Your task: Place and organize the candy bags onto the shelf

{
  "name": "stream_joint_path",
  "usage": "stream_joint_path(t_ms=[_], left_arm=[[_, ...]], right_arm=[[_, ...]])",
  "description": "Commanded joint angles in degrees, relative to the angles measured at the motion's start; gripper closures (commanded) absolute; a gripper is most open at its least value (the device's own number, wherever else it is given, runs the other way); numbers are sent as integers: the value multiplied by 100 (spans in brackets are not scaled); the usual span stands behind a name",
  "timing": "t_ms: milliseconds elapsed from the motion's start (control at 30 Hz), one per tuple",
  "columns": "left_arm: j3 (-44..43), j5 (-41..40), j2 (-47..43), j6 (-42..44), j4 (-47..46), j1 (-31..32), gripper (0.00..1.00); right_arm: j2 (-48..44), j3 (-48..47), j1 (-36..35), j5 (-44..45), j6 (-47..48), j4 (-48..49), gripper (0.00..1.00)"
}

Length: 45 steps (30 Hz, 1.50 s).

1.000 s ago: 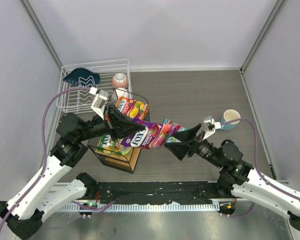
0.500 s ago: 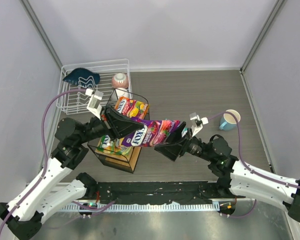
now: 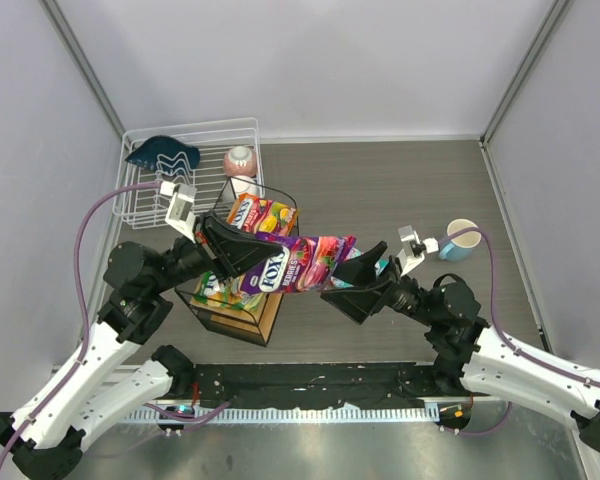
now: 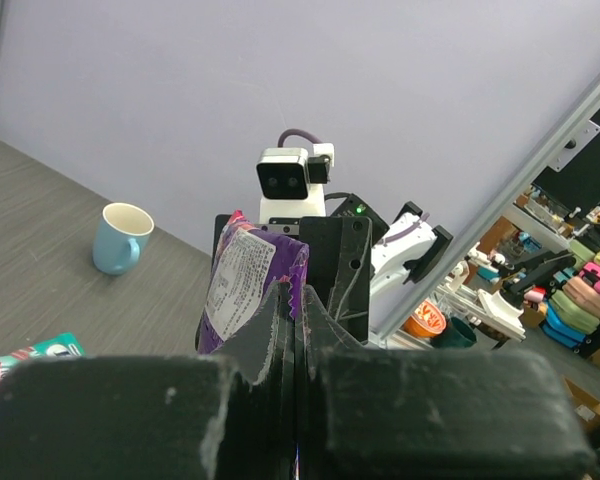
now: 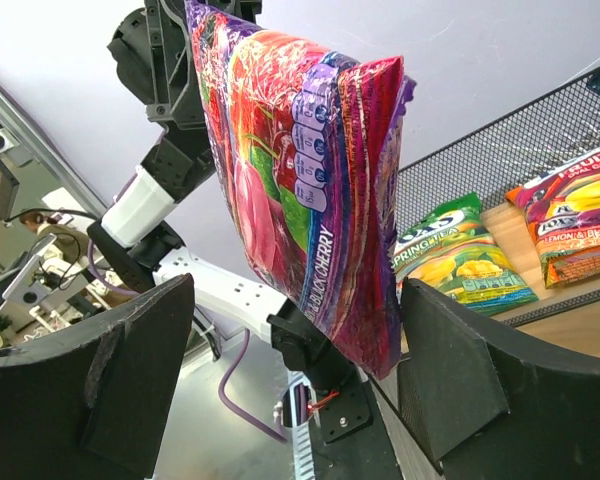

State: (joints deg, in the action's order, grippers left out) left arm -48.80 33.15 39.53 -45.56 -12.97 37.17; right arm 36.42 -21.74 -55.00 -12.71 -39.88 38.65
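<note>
So, purple bag [image 3: 305, 265]: up in the air, one end over the shelf [image 3: 267, 318], the other reaching out towards the right arm.
Left gripper [image 3: 248, 265]: clamped tight on the purple bag's end; in its wrist view the bag's printed back stands up out of the pinched fingers.
Right gripper [image 3: 352, 278]: jaws spread wide, one either side of the bag's free end, not squeezing it.
Yellow-green bag [image 3: 215, 288]: flat on the shelf, near side.
Orange-red bag [image 3: 263, 215]: flat on the shelf, far side.
Teal bag [image 4: 40, 350]: on the table, beneath the right gripper.
Mug [image 3: 460, 238]: light blue, upright, off to the right.
White dish rack [image 3: 145, 205]: behind the shelf, back left.
</note>
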Motion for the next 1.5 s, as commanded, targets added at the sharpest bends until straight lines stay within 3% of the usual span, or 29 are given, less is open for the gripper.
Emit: stream_joint_path(t_ms=[0, 200, 400, 533, 667, 800, 933, 1000, 1100, 1133, 1333, 1467], left_arm=[[-16, -115, -103, 65, -267, 27, 100], [-25, -150, -68, 82, -215, 27, 100], [2, -256, -147, 214, -65, 27, 100], [2, -300, -138, 267, 23, 27, 100], [28, -352, -112, 285, 67, 27, 99], [81, -432, -138, 337, 137, 27, 84], [46, -546, -182, 495, 356, 27, 50], [11, -651, -200, 583, 435, 19, 40], [-77, -792, -226, 749, 681, 27, 15], [-112, -879, -235, 803, 769, 27, 1], [-884, -1582, -358, 1644, 2016, 19, 0], [-1263, -2354, -551, 2217, 2878, 19, 0]], right_arm=[[92, -287, -2, 50, 235, -25, 11], [453, -428, -2, -223, 112, 301, 15], [453, -542, -2, -232, 103, 222, 37], [392, -604, -2, -170, 103, 64, 59], [357, -621, -2, -179, 86, 55, 74], [321, -639, -2, -188, 59, 28, 87], [269, -621, -2, -57, 7, -16, 99], [216, -613, -2, 14, -29, -33, 99], [50, -551, -2, 137, -72, -69, 99], [-21, -490, -2, 181, -81, -69, 99], [-758, -287, -2, 699, -117, -630, 99], [-1171, -533, -2, 1699, -143, -2444, 99]])
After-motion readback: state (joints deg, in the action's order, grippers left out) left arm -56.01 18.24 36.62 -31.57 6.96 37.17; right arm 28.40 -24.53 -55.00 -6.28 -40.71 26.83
